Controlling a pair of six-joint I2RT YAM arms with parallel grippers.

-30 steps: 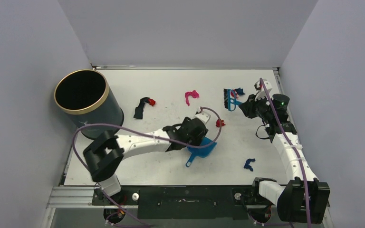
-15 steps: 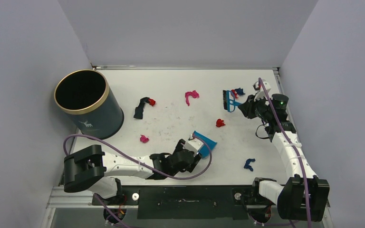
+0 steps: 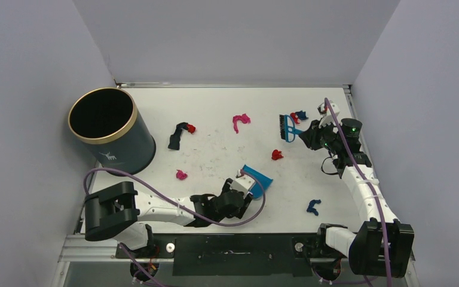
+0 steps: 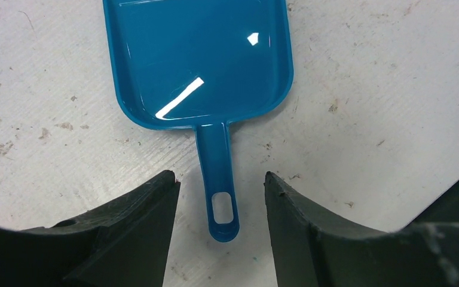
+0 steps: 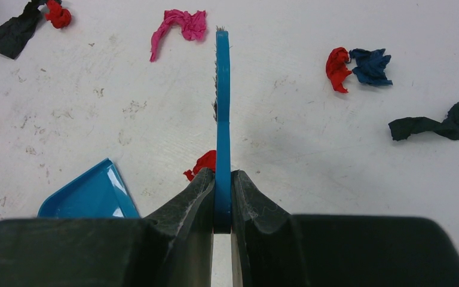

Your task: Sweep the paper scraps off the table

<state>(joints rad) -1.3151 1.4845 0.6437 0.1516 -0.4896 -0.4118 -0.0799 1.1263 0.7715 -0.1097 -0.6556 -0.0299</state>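
The blue dustpan (image 3: pixel 258 178) lies flat on the white table (image 3: pixel 215 101), empty. Its handle (image 4: pixel 221 197) points between the fingers of my left gripper (image 3: pixel 239 192), which is open (image 4: pixel 220 179) and does not touch it. My right gripper (image 3: pixel 308 133) is shut on the handle of the blue brush (image 3: pixel 287 127), held on edge (image 5: pixel 222 89). Paper scraps lie scattered: magenta (image 3: pixel 239 121), black with red (image 3: pixel 176 136), red (image 3: pixel 277 155), small pink (image 3: pixel 181 174), dark blue (image 3: pixel 313 207), and red and dark blue beside the brush (image 5: pixel 337 67).
A dark round bin with a gold rim (image 3: pixel 110 122) stands at the table's left. Pale walls close the back and both sides. A metal rail (image 3: pixel 233 85) runs along the far edge. Purple cables trail from both arms.
My left arm has drawn back toward the near edge, uncovering the small pink scrap; the dustpan now lies ahead of its open fingers. The right gripper and brush barely moved.
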